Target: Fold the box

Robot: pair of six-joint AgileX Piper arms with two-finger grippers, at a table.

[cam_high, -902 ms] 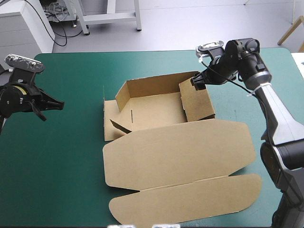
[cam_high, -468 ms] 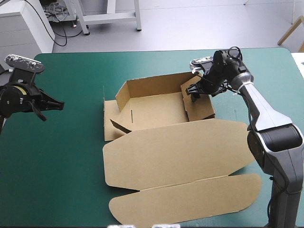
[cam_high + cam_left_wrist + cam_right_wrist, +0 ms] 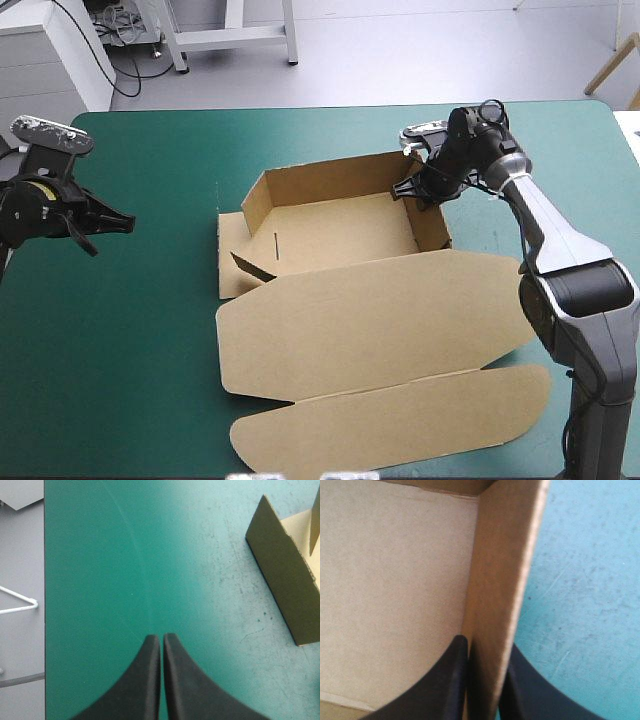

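Right end effector (image 3: 486,647) astride box (image 3: 502,570) wall

The right arm (image 3: 555,225) wears smooth silver-grey shells, with glossy black joints between them and a rounded black wrist. The left arm (image 3: 30,208) is black, with a yellow band (image 3: 41,189) behind the left gripper (image 3: 161,639), whose matte black fingers (image 3: 142,680) curve like fins.

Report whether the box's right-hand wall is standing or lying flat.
Standing: the right wall of the box rises upright, between the right gripper's closing fingers.
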